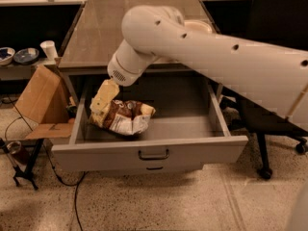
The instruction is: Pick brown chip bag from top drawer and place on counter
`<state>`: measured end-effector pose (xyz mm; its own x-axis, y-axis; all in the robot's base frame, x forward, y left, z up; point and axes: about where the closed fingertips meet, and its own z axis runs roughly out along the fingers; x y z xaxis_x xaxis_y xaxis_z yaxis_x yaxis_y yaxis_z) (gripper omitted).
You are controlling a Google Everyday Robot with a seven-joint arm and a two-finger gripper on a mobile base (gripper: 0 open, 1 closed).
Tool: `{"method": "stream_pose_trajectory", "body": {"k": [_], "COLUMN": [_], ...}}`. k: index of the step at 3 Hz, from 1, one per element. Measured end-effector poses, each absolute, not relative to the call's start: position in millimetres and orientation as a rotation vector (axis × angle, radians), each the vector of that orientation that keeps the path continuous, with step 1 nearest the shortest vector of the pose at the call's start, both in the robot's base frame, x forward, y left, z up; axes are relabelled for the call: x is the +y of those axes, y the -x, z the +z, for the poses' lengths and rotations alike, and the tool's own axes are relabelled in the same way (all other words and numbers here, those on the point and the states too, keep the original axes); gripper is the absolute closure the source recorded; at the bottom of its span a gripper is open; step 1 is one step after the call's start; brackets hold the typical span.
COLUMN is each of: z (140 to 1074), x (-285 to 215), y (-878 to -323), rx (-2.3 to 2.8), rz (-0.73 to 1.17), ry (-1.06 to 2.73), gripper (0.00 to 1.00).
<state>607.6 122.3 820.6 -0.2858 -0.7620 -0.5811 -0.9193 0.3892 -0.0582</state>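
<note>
We see the top drawer [217, 113] pulled well out of the grey cabinet, and it holds only one thing: the brown chip bag [126, 118]. The bag lies crumpled on the drawer floor in the left half, close to the left wall, with its white panel turned toward the near front panel. The right half of the drawer floor shows bare grey metal. The small dark handle [154, 154] sits in the middle of the front panel. The gripper [99, 109], pale yellow, reaches down into the drawer at a slant from the thick white arm [202, 47], which comes in from the right and crosses over the cabinet. The gripper's tip is at the left end of the bag and looks to be touching it. We cannot tell how wide the gripper is spread or whether it has hold of the bag. The counter [103, 30] lies just beyond the drawer, glossy and grey-brown. To the left of the cabinet an open cardboard box [41, 97] stands tilted. Farther left, on a low shelf, are a white cup [49, 49] and two bowls [24, 56]. A black office chair [281, 18] stands to the right.
</note>
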Motion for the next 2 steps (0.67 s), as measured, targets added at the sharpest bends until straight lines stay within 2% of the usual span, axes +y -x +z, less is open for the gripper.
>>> {"method": "stream_pose_trajectory", "body": {"k": [2], "z": [738], "x": [151], "y": [-623], "rx": [2.164], "rz": [0.478], "ry": [1.480], "gripper": [0.00]}}
